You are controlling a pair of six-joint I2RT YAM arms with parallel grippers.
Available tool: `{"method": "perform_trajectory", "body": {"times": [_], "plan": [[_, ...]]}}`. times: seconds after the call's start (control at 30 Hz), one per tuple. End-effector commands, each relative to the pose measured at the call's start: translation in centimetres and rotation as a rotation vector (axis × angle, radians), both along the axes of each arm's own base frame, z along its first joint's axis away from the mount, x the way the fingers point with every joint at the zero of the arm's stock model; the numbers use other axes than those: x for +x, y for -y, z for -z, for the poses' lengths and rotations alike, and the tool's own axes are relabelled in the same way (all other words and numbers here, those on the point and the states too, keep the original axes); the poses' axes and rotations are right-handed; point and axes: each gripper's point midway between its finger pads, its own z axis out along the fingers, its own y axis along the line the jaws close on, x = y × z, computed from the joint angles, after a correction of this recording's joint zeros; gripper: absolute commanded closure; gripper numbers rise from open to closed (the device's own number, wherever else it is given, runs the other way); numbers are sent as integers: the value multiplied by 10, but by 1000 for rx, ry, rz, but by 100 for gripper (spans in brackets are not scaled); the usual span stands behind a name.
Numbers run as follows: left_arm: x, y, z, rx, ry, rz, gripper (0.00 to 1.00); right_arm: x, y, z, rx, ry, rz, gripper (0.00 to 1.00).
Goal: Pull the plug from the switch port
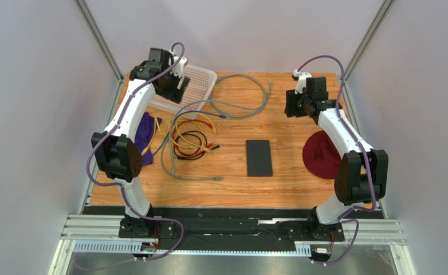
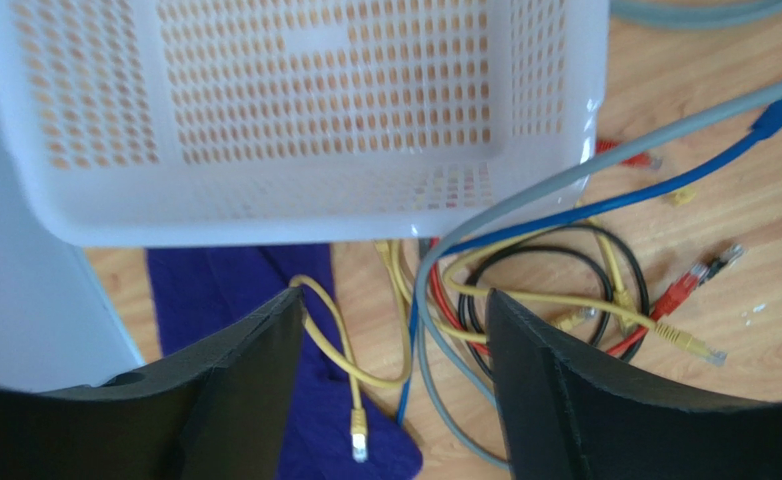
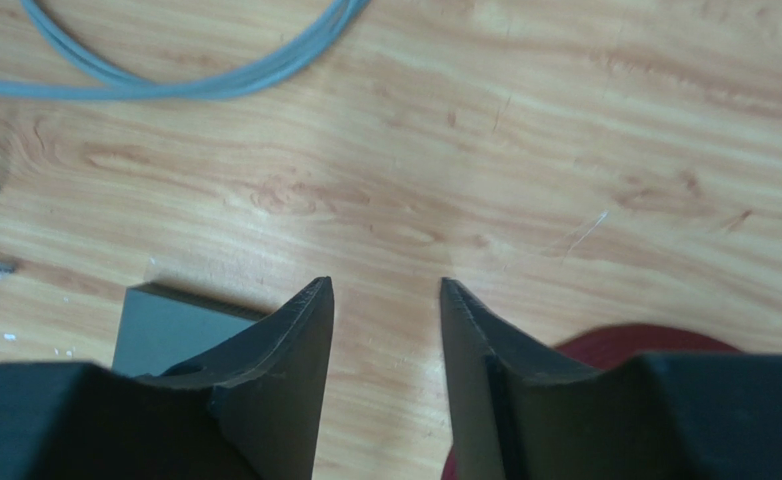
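The switch (image 1: 259, 157), a flat black box, lies on the wooden table right of centre; its corner (image 3: 170, 325) shows in the right wrist view. No cable touches it. A grey cable's plug (image 1: 217, 179) rests on the wood to its left, apart from it. My left gripper (image 1: 179, 87) hangs over the white mesh basket's near corner at the back left. It is open (image 2: 395, 305), with only loose cables far below between its fingers. My right gripper (image 1: 290, 106) is raised behind the switch, also open (image 3: 385, 285) and empty over bare wood.
The white basket (image 1: 202, 77) (image 2: 315, 225) sits at the back left. A purple cloth (image 1: 146, 130) (image 2: 235, 290) lies beside a tangle of yellow, red and black cables (image 1: 189, 140). A grey cable loop (image 1: 246, 106) crosses the back. A dark red cloth (image 1: 321, 154) (image 3: 645, 340) lies at the right.
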Motion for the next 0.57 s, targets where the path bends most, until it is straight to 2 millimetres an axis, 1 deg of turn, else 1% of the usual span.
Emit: {"method": "perform_trajectory", "body": {"times": [0.0,0.03,0.07,0.1,0.13,0.17,0.2,0.23,0.27,0.33,0.4,0.47,0.5,0.53], "plan": [[-9,-24,16,-114,-55,-173,3,-16,16,-5,16,15,162,46],[-11,-32,19,-125,-63,-199,3,-25,27,4,-6,-9,238,45],[-16,-45,23,-136,-74,-237,3,-31,33,9,-19,-21,270,43],[-18,-49,25,-161,-79,-262,3,-37,38,8,-27,-17,301,41],[-20,-54,27,-168,-84,-276,3,-46,47,19,-63,-44,341,39],[-23,-63,30,-173,-87,-300,4,-52,50,21,-81,-48,348,34],[-26,-64,32,-181,-97,-297,3,-57,51,20,-92,-46,340,34],[-28,-64,35,-183,-107,-295,4,-65,53,29,-109,-71,329,33],[-32,-64,41,-182,-128,-287,4,-68,54,31,-122,-76,323,32],[-36,-59,45,-199,-140,-270,4,-75,56,31,-126,-84,324,31],[-40,-57,49,-205,-151,-258,5,-77,53,32,-113,-92,319,28],[-40,-57,51,-199,-154,-256,5,-79,43,34,-92,-118,259,29],[-40,-58,51,-199,-154,-258,5,-79,40,39,-91,-142,238,29],[-39,-57,52,-202,-155,-253,5,-80,38,41,-82,-159,231,26]]}}
